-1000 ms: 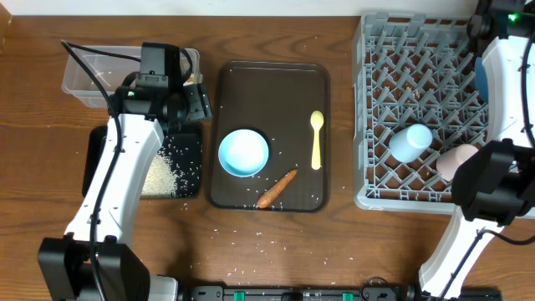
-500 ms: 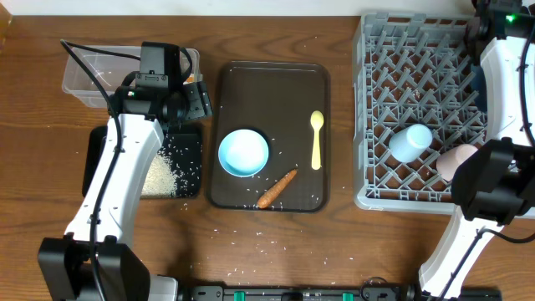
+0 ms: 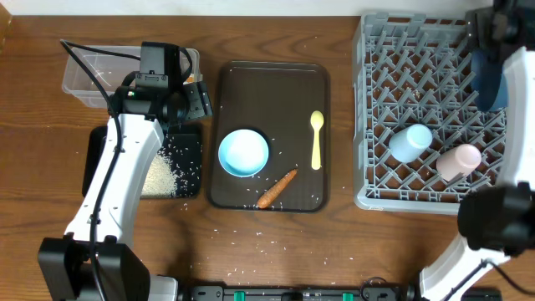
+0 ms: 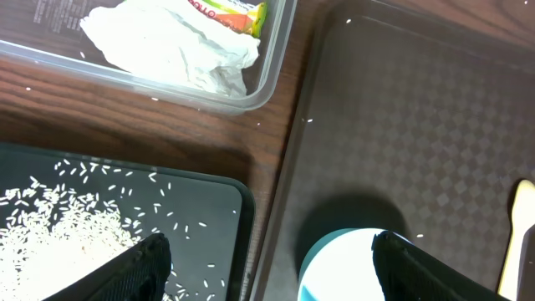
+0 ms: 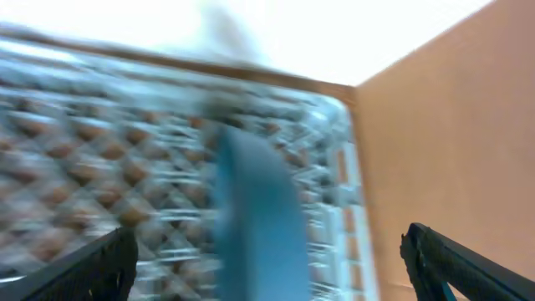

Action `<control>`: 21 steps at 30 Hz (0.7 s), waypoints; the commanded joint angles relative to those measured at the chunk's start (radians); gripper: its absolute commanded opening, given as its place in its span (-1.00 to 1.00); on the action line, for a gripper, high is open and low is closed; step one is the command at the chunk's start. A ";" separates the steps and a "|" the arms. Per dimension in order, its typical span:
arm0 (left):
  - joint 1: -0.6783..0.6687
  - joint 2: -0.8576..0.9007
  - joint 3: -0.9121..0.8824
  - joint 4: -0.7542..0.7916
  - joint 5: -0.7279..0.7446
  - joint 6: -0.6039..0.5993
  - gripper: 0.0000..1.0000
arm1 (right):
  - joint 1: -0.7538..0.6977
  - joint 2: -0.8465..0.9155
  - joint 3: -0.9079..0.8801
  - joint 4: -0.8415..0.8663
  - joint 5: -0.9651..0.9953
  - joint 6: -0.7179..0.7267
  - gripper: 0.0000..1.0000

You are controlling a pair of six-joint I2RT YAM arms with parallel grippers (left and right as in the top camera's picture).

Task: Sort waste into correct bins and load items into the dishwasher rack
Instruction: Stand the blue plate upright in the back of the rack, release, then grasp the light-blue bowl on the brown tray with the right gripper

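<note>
My left gripper [image 4: 276, 276] hangs open over the seam between the black tray bin [image 4: 201, 209] and the brown tray, holding nothing; from overhead the left gripper [image 3: 198, 99] sits beside the clear tub [image 3: 88, 73]. Tissue [image 4: 180, 46] and the snack wrapper [image 4: 230, 10] lie in that tub. Rice [image 3: 159, 174] covers the black tray. The bowl [image 3: 243, 153], yellow spoon [image 3: 317, 140] and carrot stick [image 3: 277, 189] lie on the brown tray. In the grey rack [image 3: 393, 67] are the blue cup [image 3: 410, 142], the pink cup [image 3: 459, 160] and the dark blue plate [image 3: 487, 79] on edge. My right gripper [image 5: 267, 272] is open above the plate [image 5: 255, 217], blurred.
The brown serving tray [image 3: 267, 92] lies mid-table between the bins and the rack. Loose rice grains [image 3: 251, 242] are scattered on the wood near the front edge. The right arm [image 3: 512, 75] rises along the rack's right side.
The right gripper opened and let go of the blue plate, which now stands in the rack. The right arm lifted away, uncovering the pink cup. The left arm has not moved.
</note>
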 commanded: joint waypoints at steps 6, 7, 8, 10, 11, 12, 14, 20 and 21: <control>0.000 -0.007 -0.007 -0.002 -0.009 -0.005 0.61 | 0.092 -0.058 -0.005 -0.132 -0.839 0.236 0.99; 0.000 -0.007 -0.007 -0.003 -0.009 -0.005 0.75 | 0.116 -0.051 -0.015 -0.142 -0.846 0.270 0.99; 0.000 -0.007 -0.007 -0.003 -0.009 -0.005 0.77 | 0.154 -0.042 -0.031 -0.148 -0.842 0.308 0.99; 0.002 -0.008 -0.006 -0.003 -0.009 -0.005 0.79 | 0.238 -0.020 -0.075 -0.153 -0.824 0.372 0.98; 0.005 -0.008 -0.005 -0.004 -0.009 -0.005 0.79 | 0.277 -0.009 -0.099 -0.150 -0.818 0.388 0.99; 0.010 -0.010 -0.004 -0.005 -0.009 -0.005 0.80 | 0.323 0.002 -0.129 -0.142 -0.806 0.407 0.99; 0.021 -0.016 -0.004 -0.007 -0.009 -0.005 0.80 | 0.412 0.025 -0.191 -0.111 -0.771 0.447 0.96; 0.044 -0.039 -0.004 -0.011 -0.009 -0.005 0.91 | 0.598 0.093 -0.328 0.015 -0.643 0.545 0.67; 0.044 -0.039 -0.004 -0.011 -0.009 -0.005 0.92 | 0.622 0.104 -0.350 0.043 -0.643 0.550 0.63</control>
